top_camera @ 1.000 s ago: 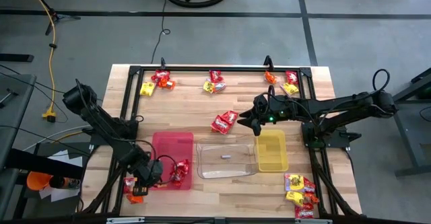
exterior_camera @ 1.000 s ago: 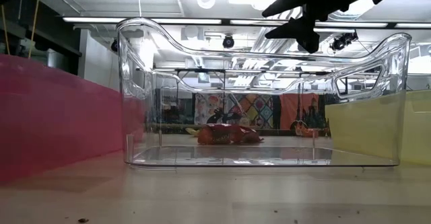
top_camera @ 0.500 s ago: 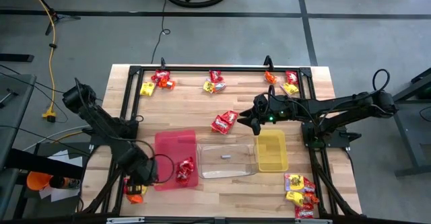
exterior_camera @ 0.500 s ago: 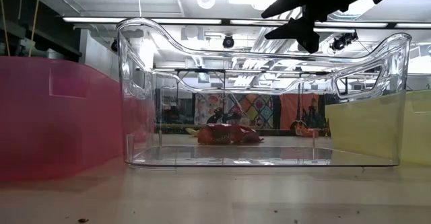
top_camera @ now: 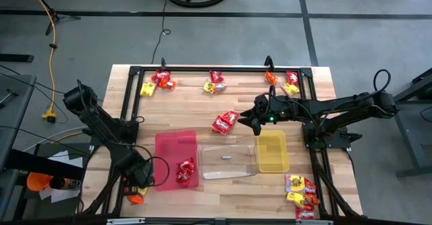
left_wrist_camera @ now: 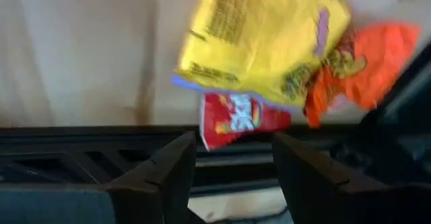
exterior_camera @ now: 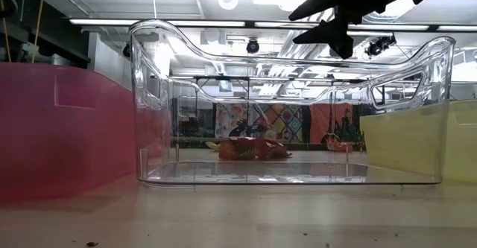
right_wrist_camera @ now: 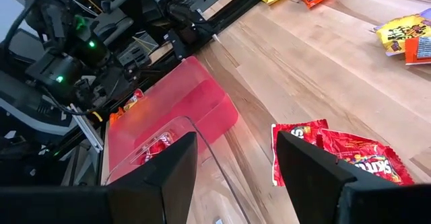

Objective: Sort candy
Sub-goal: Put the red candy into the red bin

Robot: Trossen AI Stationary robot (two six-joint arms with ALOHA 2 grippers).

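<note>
While the red tray (top_camera: 175,159) already holds red candy (top_camera: 184,171), the left gripper (left_wrist_camera: 232,158), fingers spread and empty, hovers over a corner pile: yellow packet (left_wrist_camera: 259,39), orange packet (left_wrist_camera: 363,56), small red packet (left_wrist_camera: 242,120). It should centre on one packet only. The right gripper (right_wrist_camera: 232,167) waits open just beyond the clear tray (top_camera: 225,157).

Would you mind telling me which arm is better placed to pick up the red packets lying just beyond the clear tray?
Right. The right gripper, open, hovers beside the red packets near the clear tray. The left gripper is open over other candy by the red tray.
</note>
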